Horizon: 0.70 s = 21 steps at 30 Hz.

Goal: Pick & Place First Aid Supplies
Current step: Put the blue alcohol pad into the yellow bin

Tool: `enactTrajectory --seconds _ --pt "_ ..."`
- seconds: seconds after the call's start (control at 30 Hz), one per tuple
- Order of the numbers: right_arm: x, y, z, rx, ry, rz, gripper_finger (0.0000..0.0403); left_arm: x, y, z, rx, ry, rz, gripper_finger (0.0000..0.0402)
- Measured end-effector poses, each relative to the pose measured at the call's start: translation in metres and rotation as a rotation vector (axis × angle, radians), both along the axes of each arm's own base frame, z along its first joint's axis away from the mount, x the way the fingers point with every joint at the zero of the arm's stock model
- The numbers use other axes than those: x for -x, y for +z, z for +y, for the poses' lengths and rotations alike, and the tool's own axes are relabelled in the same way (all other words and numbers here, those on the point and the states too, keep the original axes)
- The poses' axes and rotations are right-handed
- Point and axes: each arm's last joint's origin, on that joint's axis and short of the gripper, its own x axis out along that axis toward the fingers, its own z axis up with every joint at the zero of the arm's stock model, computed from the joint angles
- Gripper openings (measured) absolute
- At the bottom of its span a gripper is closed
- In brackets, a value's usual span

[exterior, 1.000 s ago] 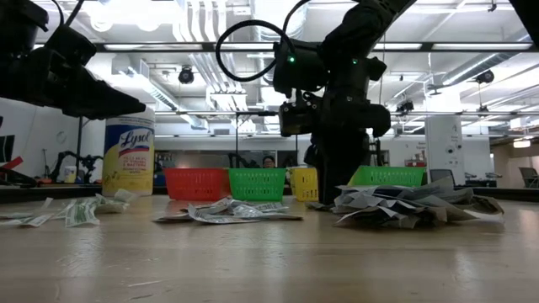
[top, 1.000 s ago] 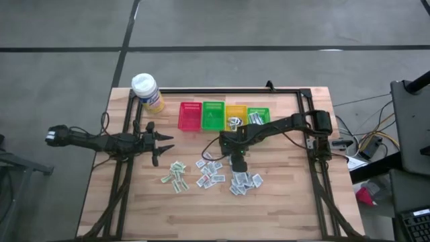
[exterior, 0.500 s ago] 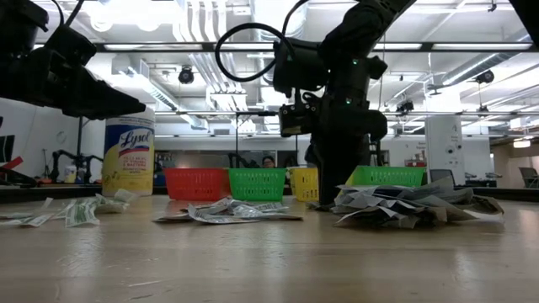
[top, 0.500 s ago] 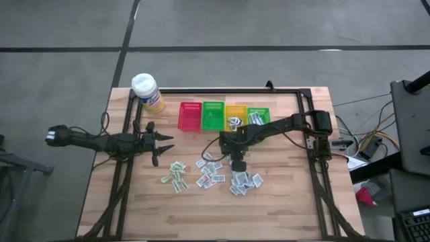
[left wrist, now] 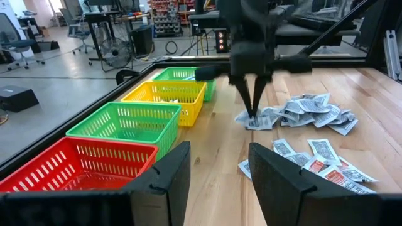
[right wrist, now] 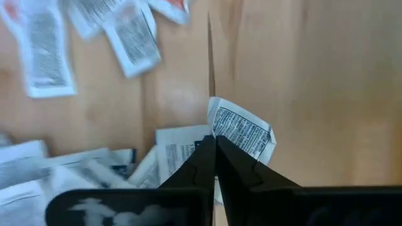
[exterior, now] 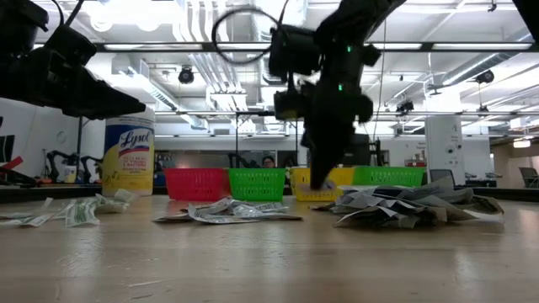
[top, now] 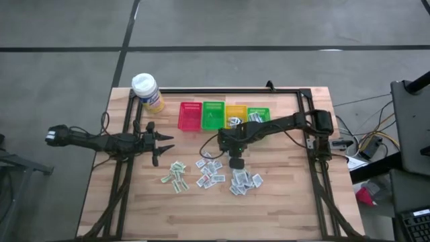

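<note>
Right gripper (right wrist: 215,145) pinched tight on one white packet (right wrist: 244,133), held by its edge just above the wooden table (right wrist: 301,75); rest of that packet partly hidden behind the fingers. Seen from above, right gripper (top: 234,158) poised at the far edge of the biggest heap of packets (top: 243,181), between that heap and the yellow basket (top: 235,115). In the level view the held packet is hard to pick out against the yellow basket behind, perhaps the pale scrap at the fingertips. More packets (top: 210,171) scattered just left of the heap, a green-printed cluster (top: 175,176) farther left. Left gripper (top: 161,142) parted, holding nothing, well left of the heap, hovering over the table. Beyond the heap, a row of baskets: red (top: 189,115), green (top: 213,115), yellow, another green (top: 259,115); contents of the last two too small to read. Yellow bottle (top: 147,92) at the far left corner.
</note>
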Motion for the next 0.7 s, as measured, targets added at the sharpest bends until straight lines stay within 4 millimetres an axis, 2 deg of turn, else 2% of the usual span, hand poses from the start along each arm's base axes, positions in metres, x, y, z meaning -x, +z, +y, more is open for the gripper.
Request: enactTrajectory --seconds 0.2,0.37,0.5,0.7 --pt "0.000 0.023 -0.005 -0.048 0.032 -0.063 0.0008 0.000 0.000 0.000 0.001 0.000 0.001 0.0158" --pt "0.005 0.039 -0.016 -0.169 0.081 -0.116 0.0008 0.000 0.000 0.000 0.010 0.002 0.000 0.0158" --pt "0.009 0.048 -0.030 -0.360 0.160 -0.189 0.0008 0.000 0.000 0.000 0.011 0.002 0.001 0.0158" --pt "0.017 0.058 -0.055 -0.763 0.244 -0.314 0.0008 0.000 0.000 0.000 0.010 0.002 0.001 0.0158"
